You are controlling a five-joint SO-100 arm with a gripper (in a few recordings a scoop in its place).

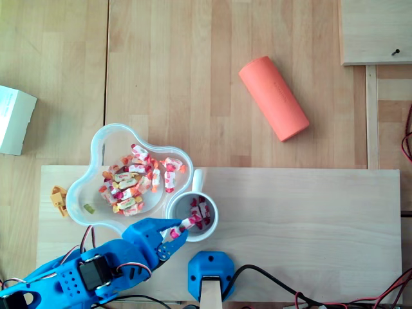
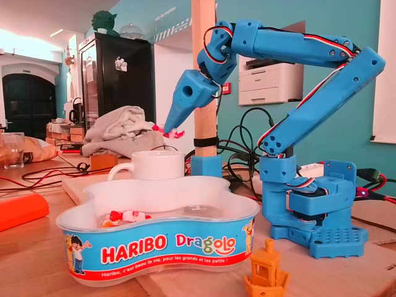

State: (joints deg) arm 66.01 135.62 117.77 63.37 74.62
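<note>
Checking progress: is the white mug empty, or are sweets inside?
Not empty: overhead, the white mug holds a few red-and-white wrapped sweets.

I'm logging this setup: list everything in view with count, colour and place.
Haribo Dragolo tub: 1, clear, blue label, on board.
Wrapped sweets: many, red-white-yellow, in tub; a few in mug.
Mug: 1, white, beside tub.
Cylinder: 1, orange, table beyond board.
Toy boat: 1, orange, beside tub.
Box: 1, white, overhead view's left edge.
Board: 1, pale wood, under tub, mug.
Held sweet: 1, red-white, above mug.
Gripper: 1, blue, shut on held sweet.
</note>
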